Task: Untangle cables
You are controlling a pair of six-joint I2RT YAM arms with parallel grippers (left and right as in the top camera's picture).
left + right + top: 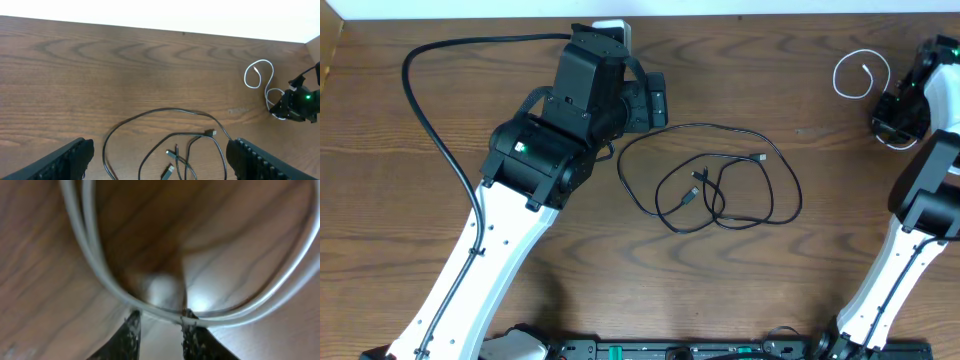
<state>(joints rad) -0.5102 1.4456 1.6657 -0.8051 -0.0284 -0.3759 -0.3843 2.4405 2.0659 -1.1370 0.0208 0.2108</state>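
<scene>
The black cable (720,180) lies in loose loops at the table's middle, its plugs inside the loops. It also shows in the left wrist view (165,125). My left gripper (160,165) is open and empty, hovering above the black cable's left side. The white cable (860,75) lies coiled at the far right, apart from the black one, and shows in the left wrist view (260,75) too. My right gripper (895,125) is down at the white cable's near end. In the right wrist view its fingertips (160,325) stand close together with two white strands (100,265) across them.
A thick black arm wire (430,130) curves along the left of the table. A white part of my left arm shows near the back edge. The table's far edge runs along the top of the left wrist view.
</scene>
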